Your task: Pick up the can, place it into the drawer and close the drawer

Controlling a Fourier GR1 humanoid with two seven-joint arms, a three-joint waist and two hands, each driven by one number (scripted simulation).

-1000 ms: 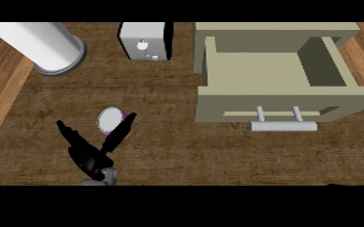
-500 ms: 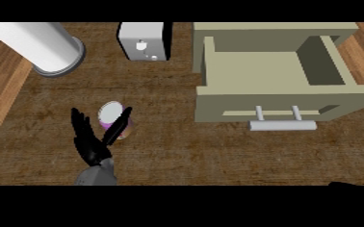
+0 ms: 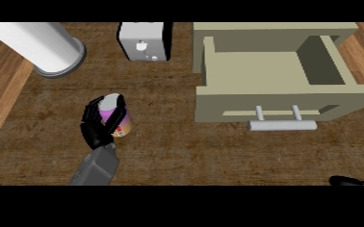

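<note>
Left hand (image 3: 95, 127) now round can (image 3: 119, 120) — half-hidden

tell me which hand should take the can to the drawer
Left. The left hand has its fingers curled round the can, ready to carry it to the open drawer. The right hand barely shows at the view's lower right edge.

Dark wooden counter (image 3: 213, 154), white cylinder (image 3: 43, 48), small appliance (image 3: 146, 41), perhaps a toaster, open drawer unit (image 3: 274, 77)
</note>
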